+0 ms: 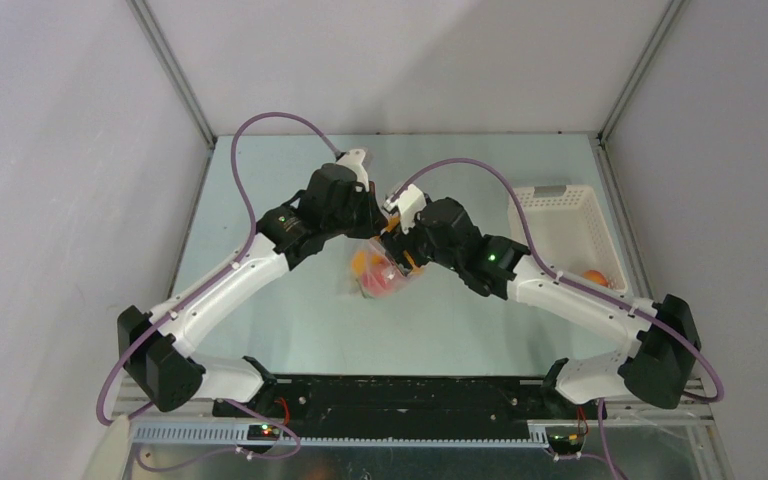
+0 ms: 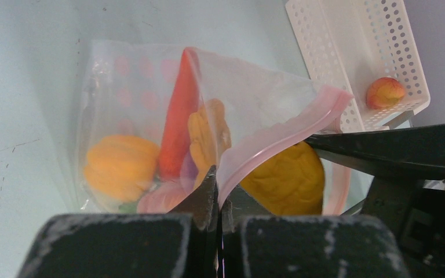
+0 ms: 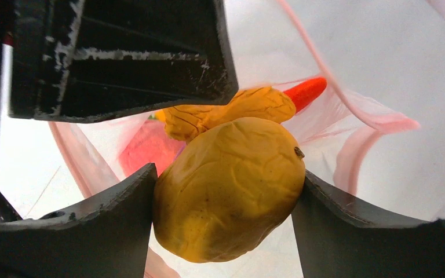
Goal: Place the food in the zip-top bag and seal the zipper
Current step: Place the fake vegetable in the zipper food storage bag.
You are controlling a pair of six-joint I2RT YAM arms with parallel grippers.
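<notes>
Right tool (image 3: 227, 200): closed on a wrinkled yellow toy fruit (image 3: 237, 168), holding it right at the mouth of the bag.
Left tool (image 2: 217, 182): pinched shut on the bag's rim, holding the mouth up and open.
Bag: the clear plastic zip-top bag with pink dots (image 2: 255, 98) sits between the two tools, mid-bench, raised at its opening.
Already inside: a ribbed orange toy pumpkin (image 2: 119, 165), a long red toy pepper (image 2: 179, 116), a lumpy orange piece (image 2: 208, 136), and something pink low down.
Zipper: the pale pink zipper strip (image 2: 287, 133) gapes and is not pressed together anywhere visible.
Left outside: one peach-coloured toy fruit (image 2: 385, 92) lies in the white slotted plastic basket (image 2: 330, 63), well apart to the right.
Bench: the pale green bench (image 2: 23, 87) carries both bag and basket.
Progress: by my judgement past halfway. The yellow fruit has yet to be let go inside, the basket fruit fetched, and the zipper sealed.
</notes>
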